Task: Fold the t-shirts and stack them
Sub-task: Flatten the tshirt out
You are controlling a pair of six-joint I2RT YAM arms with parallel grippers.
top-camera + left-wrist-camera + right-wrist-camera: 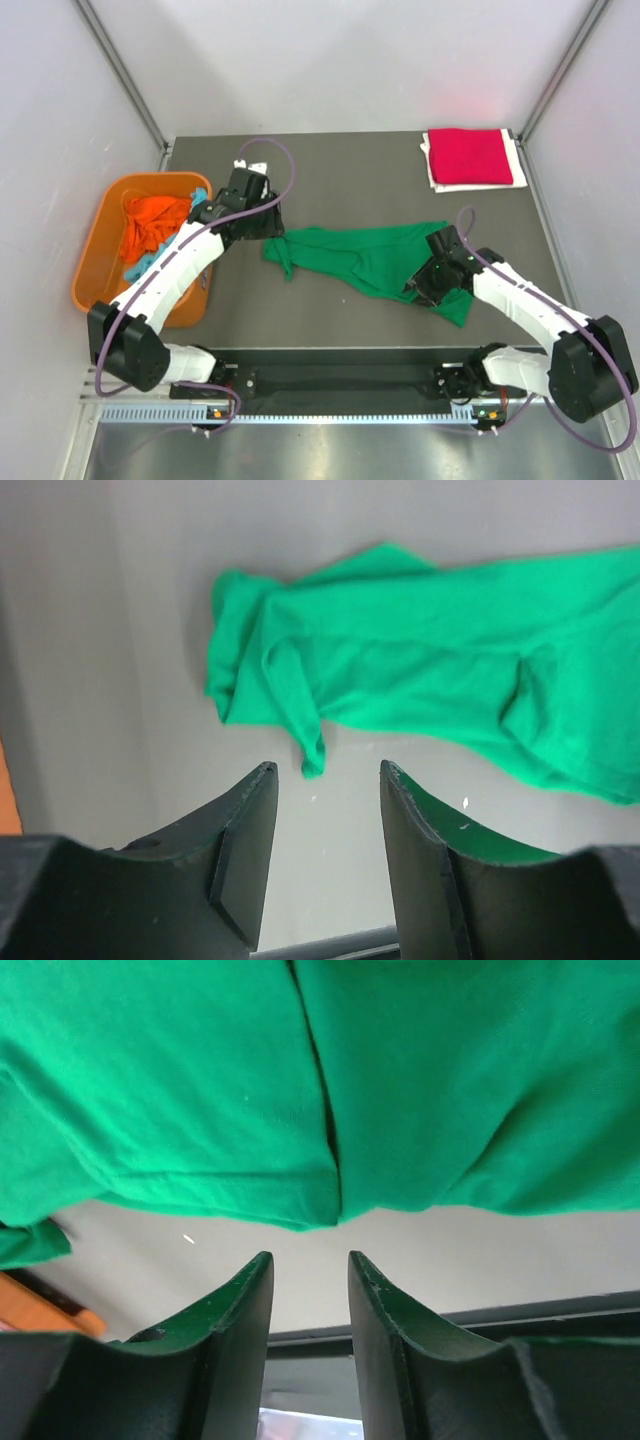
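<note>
One bright green t-shirt (360,258) lies unfolded and rumpled across the middle of the desk (340,185). It stretches from left to right, with a bunched end on the left and a flap trailing toward the near edge on the right.

The left fingers (245,850) hover at the bunched left end. They stand fairly wide apart with nothing between them. In the left wrist view a narrow tail of green cloth hangs down just beyond their tips, with bare desk beneath.

The right fingers (235,1340) are at the shirt's right end. They are parted by a narrower gap and also hold nothing. In the right wrist view a hem and a fold line of the green cloth run just ahead of the tips. From above, the right arm's wrist sits over the cloth.

A crimson red t-shirt (468,156) lies folded flat at the far right corner of the desk, well apart from the green one. It rests on a white layer (517,168) that shows along its right and near edges.

At the left edge stands an orange tub (92,262). It holds a crumpled orange t-shirt (155,222) and bits of a light blue t-shirt (140,266) beside it. The left arm reaches across the tub's near right corner.
</note>
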